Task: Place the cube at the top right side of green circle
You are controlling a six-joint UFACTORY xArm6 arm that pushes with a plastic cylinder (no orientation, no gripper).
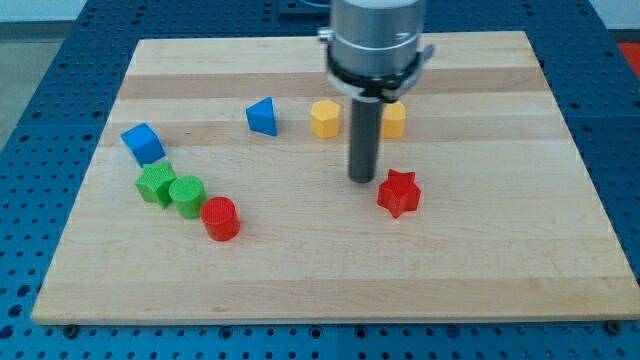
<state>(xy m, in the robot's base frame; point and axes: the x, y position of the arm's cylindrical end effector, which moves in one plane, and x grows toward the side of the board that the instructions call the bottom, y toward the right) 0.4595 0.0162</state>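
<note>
Camera view: the blue cube point(143, 143) lies far toward the view's left of my gripperless tip point(362, 180).

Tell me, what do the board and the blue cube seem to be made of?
The board looks like wood with a smooth finish: pale planks with visible grain stripes. The blue cube looks like matte plastic, uniformly coloured; possibly painted, I cannot tell.

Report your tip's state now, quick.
My tip: no gripper, holding nothing; it stands just left of the red star, far from the blue cube.
</note>
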